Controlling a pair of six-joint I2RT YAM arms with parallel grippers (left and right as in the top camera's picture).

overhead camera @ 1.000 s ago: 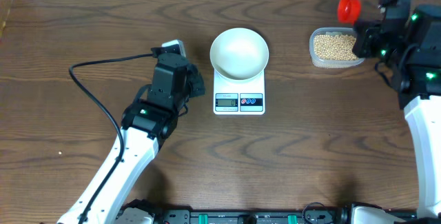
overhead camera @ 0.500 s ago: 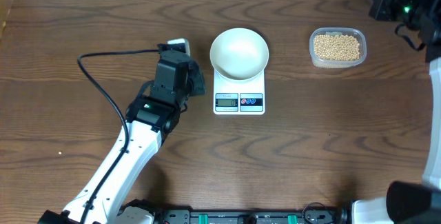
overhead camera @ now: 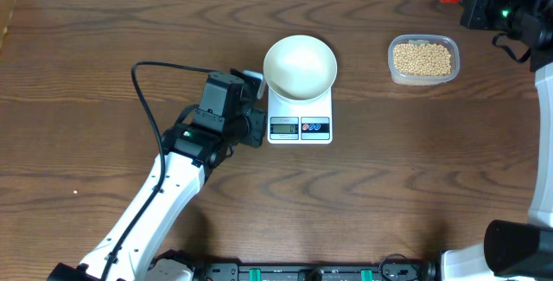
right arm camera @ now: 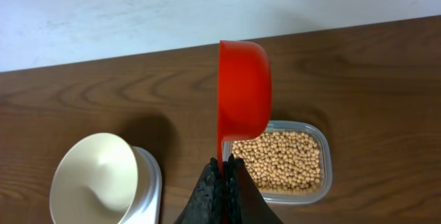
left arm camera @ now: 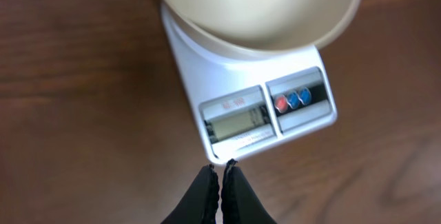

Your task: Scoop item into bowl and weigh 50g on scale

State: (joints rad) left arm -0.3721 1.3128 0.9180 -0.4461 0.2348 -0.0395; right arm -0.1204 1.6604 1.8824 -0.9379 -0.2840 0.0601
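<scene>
Nothing actually readable in this one

The scale (left arm camera: 248,107) has a bit of reddish print (left arm camera: 233,103) just above its grey LCD display (left arm camera: 234,122) in the left wrist view, but it's too blurry to make out. Can't read any digits on the display either, and from overhead it's too tiny to tell.

Inventory: 1 tabletop (overhead camera: 415,169). 1 bowl (overhead camera: 299,65). 1 scale (overhead camera: 300,136) with 1 LCD display (left arm camera: 236,119). Its round buttons (left arm camera: 293,100) are red and blue, too blurred for a firm number. 1 clear tub (overhead camera: 391,72). Beans (overhead camera: 422,58) in it: one batch, far too many to count singly. 1 red scoop (right arm camera: 244,93). 2 arms with 1 claw each: left claw (left arm camera: 221,169), right claw (right arm camera: 224,163), 2 fingers apiece. 1 black cable (overhead camera: 151,82).
</scene>
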